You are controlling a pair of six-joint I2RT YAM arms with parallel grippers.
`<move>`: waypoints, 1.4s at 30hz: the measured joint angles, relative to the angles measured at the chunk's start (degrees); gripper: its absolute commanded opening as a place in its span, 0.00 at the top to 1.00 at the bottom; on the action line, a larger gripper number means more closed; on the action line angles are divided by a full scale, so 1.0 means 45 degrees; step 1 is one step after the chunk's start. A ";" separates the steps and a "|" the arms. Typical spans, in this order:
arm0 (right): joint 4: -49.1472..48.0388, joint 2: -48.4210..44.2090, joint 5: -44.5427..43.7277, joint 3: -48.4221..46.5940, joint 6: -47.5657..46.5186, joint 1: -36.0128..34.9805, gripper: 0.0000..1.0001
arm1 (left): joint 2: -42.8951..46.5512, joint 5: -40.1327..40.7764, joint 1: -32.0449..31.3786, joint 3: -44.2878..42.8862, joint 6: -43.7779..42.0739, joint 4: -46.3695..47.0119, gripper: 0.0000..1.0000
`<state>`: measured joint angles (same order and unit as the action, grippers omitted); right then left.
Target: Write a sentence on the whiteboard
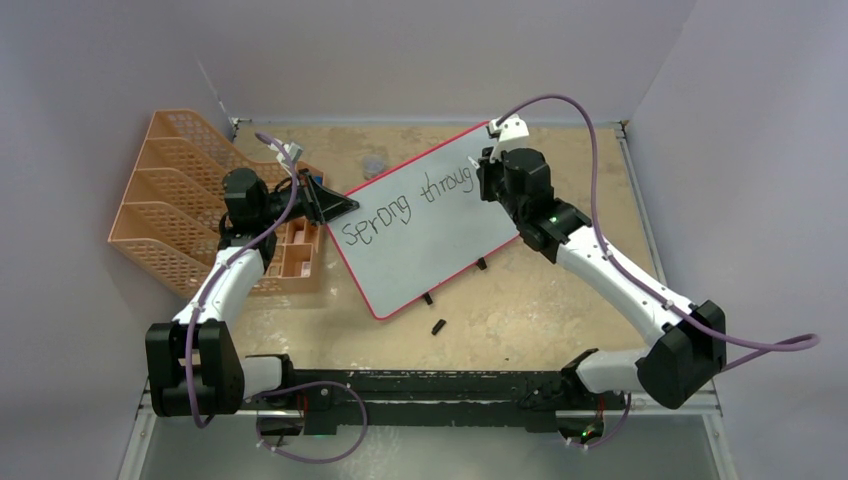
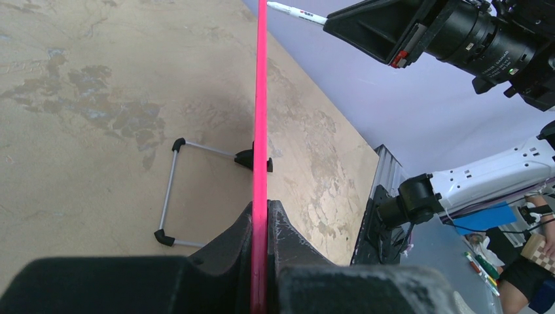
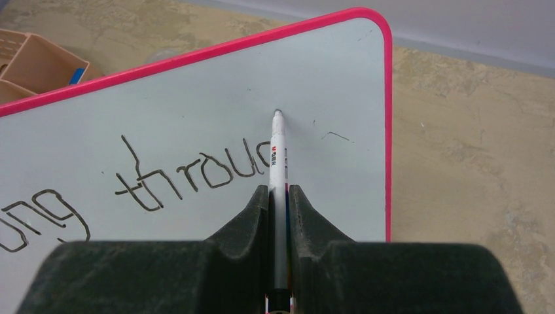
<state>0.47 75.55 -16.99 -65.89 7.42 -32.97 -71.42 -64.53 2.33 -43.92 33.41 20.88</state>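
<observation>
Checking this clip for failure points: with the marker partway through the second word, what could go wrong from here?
1. The sentence runs close to the whiteboard's pink frame edge; the next letters may crowd or run off.
2. The left gripper clamps only the board's thin edge, so pressure from the marker in the right gripper could tilt or shift it.

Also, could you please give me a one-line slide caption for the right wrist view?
Right gripper clamps a white marker, its tip at the whiteboard above the handwritten letters "throu".
</observation>
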 measured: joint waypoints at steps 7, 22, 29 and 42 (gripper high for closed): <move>-0.0019 0.0039 0.0000 0.0000 0.0005 0.0010 1.00 | 0.0000 0.0010 0.0000 -0.0005 0.0000 -0.0010 1.00; 0.0471 -0.0019 0.0019 0.0126 0.0044 0.0039 1.00 | 0.0000 0.0024 0.0000 -0.0005 0.0000 -0.0019 1.00; 0.0889 -0.0160 0.0068 0.0447 0.0136 0.0073 1.00 | 0.0000 0.0053 0.0000 -0.0005 0.0000 -0.0053 1.00; 0.1316 -0.0418 0.0296 0.0588 0.0262 0.0083 1.00 | 0.0000 0.0034 0.0000 -0.0005 0.0000 -0.0058 1.00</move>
<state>6.39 73.67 -15.66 -63.24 8.60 -32.60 -71.42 -64.38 2.33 -43.94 33.41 20.62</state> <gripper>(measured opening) 0.136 0.020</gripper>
